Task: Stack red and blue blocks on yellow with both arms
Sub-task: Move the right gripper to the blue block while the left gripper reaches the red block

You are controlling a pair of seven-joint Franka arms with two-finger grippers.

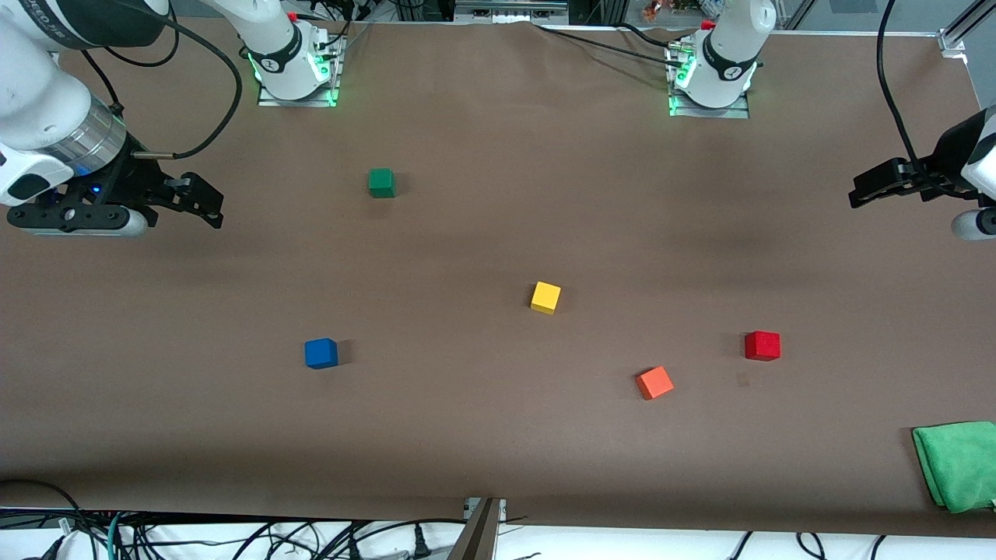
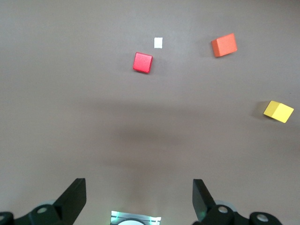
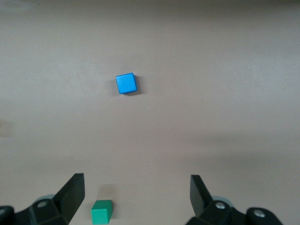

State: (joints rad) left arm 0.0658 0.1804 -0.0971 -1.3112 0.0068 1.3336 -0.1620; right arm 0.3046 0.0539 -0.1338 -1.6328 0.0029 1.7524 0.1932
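Green cloth (image 1: 959, 464) lies nearest the camera, at the left arm's end; orange cube (image 1: 654, 383) next, then blue (image 1: 320, 353) and red (image 1: 762, 345), yellow (image 1: 545, 297) between them and farther, green cube (image 1: 380, 183) farthest; nothing stacked; left gripper (image 1: 858, 194) and right gripper (image 1: 210, 211) both spread, empty, over bare table at the ends; risk: orange mistaken for red; both arms converging on yellow could collide.

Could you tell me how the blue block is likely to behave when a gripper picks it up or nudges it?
The blue block looks like a rigid, flat-faced cube, so it should probably slide, not roll, if nudged. Its matte faces suggest a fair grip for the fingers. Being small and squat, resting flat on the table, it seems unlikely to tip, and probably light.
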